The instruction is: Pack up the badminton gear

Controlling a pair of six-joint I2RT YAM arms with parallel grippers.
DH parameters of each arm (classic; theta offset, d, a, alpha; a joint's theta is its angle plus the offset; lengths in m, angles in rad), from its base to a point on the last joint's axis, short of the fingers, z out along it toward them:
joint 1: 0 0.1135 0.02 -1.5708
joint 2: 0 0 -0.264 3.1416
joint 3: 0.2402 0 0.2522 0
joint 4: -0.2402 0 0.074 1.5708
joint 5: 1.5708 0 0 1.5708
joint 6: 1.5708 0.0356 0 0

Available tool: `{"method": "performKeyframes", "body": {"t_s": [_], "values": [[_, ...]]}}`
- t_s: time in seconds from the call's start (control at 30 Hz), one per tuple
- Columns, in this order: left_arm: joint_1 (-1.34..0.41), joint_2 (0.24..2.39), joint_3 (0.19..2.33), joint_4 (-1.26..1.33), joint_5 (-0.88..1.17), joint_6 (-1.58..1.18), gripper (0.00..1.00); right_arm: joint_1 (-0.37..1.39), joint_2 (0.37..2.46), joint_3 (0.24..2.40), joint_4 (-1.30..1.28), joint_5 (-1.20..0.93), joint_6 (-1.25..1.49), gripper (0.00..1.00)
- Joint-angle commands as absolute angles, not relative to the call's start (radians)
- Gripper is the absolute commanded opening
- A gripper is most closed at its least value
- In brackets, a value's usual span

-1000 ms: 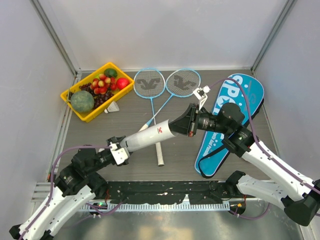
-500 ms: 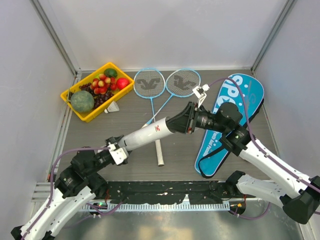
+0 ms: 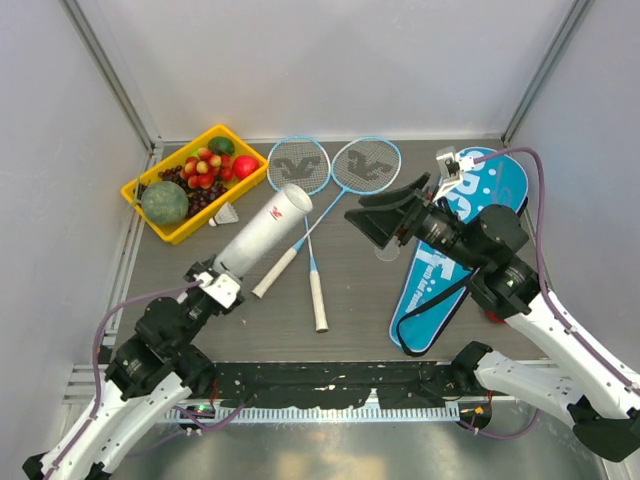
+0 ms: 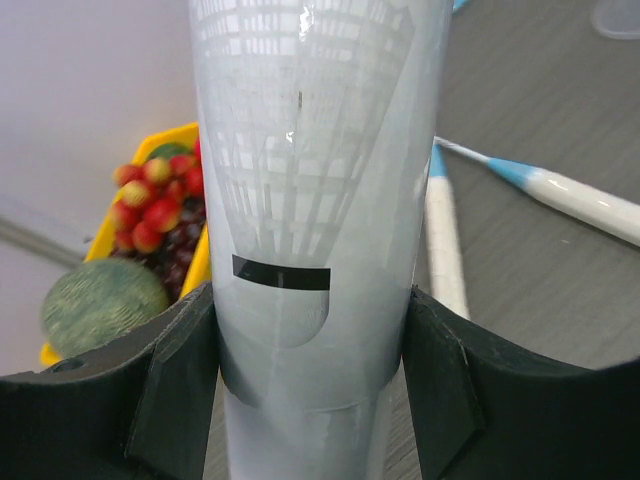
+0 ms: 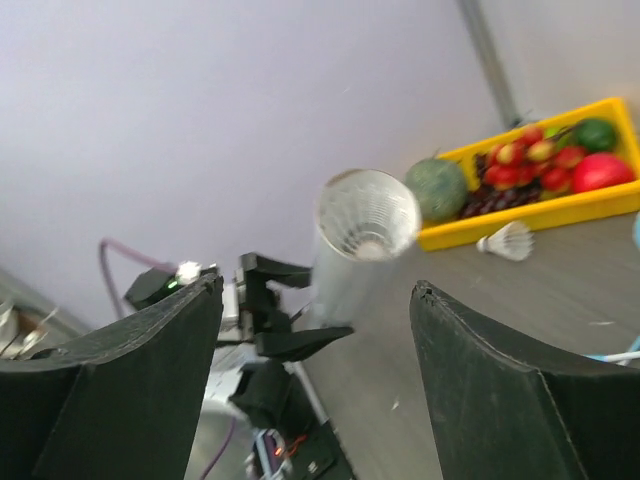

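My left gripper (image 3: 212,278) (image 4: 310,310) is shut on the lower end of the long white tube (image 3: 258,232) (image 4: 315,150), which slants up toward the racket heads. One shuttlecock (image 4: 285,250) (image 5: 367,214) sits inside the tube, seen through its wall and its open mouth. A second shuttlecock (image 3: 228,215) (image 5: 508,241) lies on the table by the yellow tray. Two light-blue rackets (image 3: 298,165) (image 3: 366,165) lie crossed at mid-table. My right gripper (image 3: 368,213) (image 5: 315,290) hangs open and holds nothing, right of the tube's mouth and over the edge of the blue bag (image 3: 470,225).
The yellow tray (image 3: 183,236) (image 5: 520,226) of fruit stands at the back left. A small clear cap (image 3: 386,250) (image 4: 620,15) lies on the table beside the bag. White walls with metal posts close in the table on three sides.
The right gripper has opened and drawn back to the right, off the tube's end. The left arm has swung the tube leftward, so its mouth now points at the racket heads.
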State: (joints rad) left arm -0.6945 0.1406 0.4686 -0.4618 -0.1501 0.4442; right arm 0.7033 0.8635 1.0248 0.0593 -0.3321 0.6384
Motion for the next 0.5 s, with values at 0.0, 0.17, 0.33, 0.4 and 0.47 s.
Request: {"method": "performKeyframes", "body": {"t_s": [0.0, 0.17, 0.33, 0.4, 0.47], "values": [[-0.696, 0.152, 0.596, -0.353, -0.454, 0.394, 0.15, 0.704, 0.964, 1.066, 0.067, -0.088, 0.528, 0.8], [-0.696, 0.126, 0.682, -0.347, -0.603, 0.39, 0.13, 0.704, 1.195, 1.117, 0.167, -0.057, 0.54, 0.79], [-0.696, 0.049, 0.713, -0.331, -0.583, 0.368, 0.12, 0.704, 1.535, 1.231, 0.334, -0.144, 0.598, 0.77], [-0.696, 0.019, 0.721, -0.348, -0.513, 0.353, 0.12, 0.712, 1.683, 1.319, 0.359, -0.202, 0.627, 0.75], [-0.696, 0.012, 0.735, -0.385, -0.431, 0.33, 0.12, 0.725, 1.824, 1.426, 0.345, -0.232, 0.65, 0.74]]}}
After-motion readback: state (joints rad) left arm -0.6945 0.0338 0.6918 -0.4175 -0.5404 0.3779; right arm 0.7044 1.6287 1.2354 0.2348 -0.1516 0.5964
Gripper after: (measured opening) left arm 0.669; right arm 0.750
